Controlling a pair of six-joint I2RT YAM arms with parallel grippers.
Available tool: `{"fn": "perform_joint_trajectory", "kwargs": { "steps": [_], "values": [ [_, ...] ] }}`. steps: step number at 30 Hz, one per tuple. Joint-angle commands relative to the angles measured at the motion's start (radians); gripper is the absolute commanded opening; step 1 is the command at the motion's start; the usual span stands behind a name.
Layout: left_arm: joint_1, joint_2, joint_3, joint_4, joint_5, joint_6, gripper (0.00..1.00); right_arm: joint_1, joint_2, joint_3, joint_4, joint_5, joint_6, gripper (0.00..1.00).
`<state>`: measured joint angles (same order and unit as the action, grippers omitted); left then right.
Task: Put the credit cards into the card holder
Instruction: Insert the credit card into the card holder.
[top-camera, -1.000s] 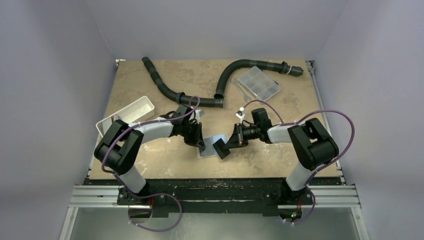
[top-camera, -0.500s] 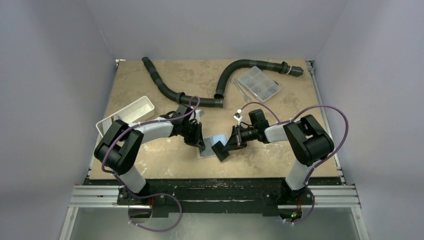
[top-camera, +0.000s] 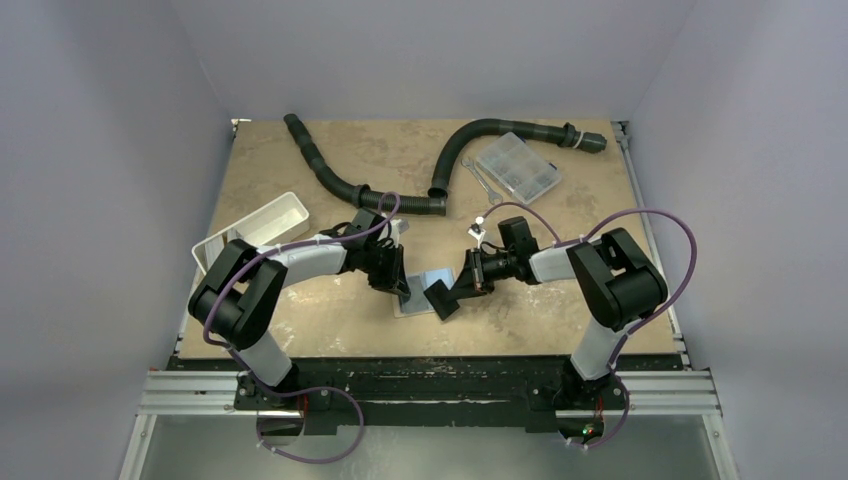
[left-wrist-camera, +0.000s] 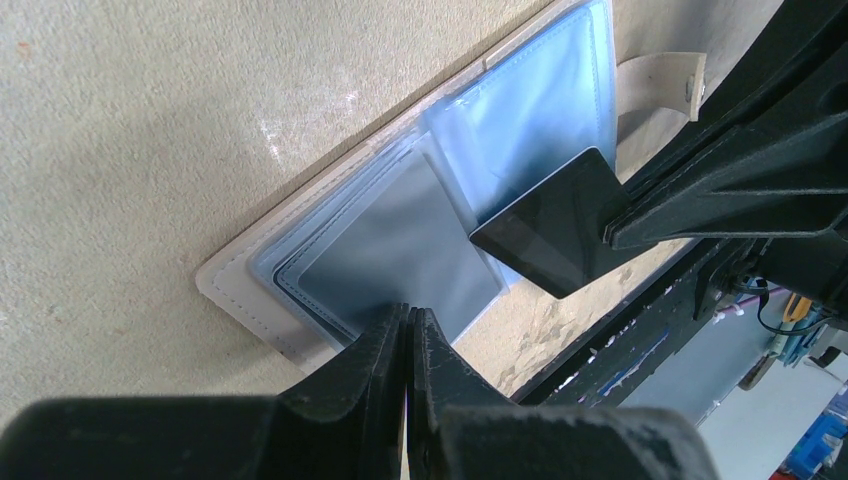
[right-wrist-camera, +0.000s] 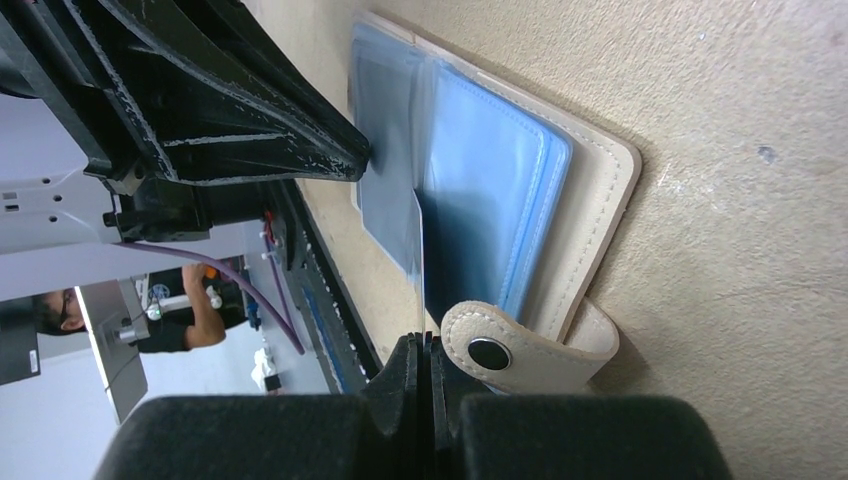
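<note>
Above the card holder (left-wrist-camera: 245, 290), right fingers (left-wrist-camera: 720, 170) clamp a credit card (left-wrist-camera: 550, 232); left fingers (left-wrist-camera: 375, 355) pinch its sleeve (left-wrist-camera: 400, 245).

Card holder (top-camera: 426, 283) mid-table (top-camera: 330, 322), near edge; tray (top-camera: 256, 230) to L, compartment box (top-camera: 517, 167) rear R.

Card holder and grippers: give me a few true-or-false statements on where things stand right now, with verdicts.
1. The card holder lies open on the table. True.
2. The right gripper is empty. False: it is shut on a dark credit card.
3. The left gripper is pinched shut on a clear sleeve of the card holder. True.
4. The credit card sits fully inside a sleeve. False: it is outside, angled over the open card holder.
5. The snap tab is fastened. False: it hangs loose at the card holder's edge.
</note>
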<state>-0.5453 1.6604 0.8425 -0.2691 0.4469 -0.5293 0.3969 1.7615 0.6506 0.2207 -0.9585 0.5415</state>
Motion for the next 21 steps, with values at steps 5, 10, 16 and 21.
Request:
{"fn": "perform_joint_trajectory", "kwargs": {
  "steps": [5,10,16,21],
  "values": [
    [0.010,0.023,-0.029,-0.044,-0.103,0.060,0.06,-0.006,-0.005,0.024,-0.024,0.028,-0.030,0.00],
    [0.010,0.022,-0.030,-0.044,-0.103,0.060,0.06,-0.004,0.003,0.033,-0.037,0.045,-0.026,0.00],
    [0.011,0.019,-0.028,-0.039,-0.094,0.057,0.06,0.004,0.006,0.052,-0.064,0.060,-0.031,0.00],
    [0.010,0.026,-0.028,-0.035,-0.090,0.055,0.06,0.022,0.029,0.077,-0.065,0.055,-0.027,0.00]
  ]
}}
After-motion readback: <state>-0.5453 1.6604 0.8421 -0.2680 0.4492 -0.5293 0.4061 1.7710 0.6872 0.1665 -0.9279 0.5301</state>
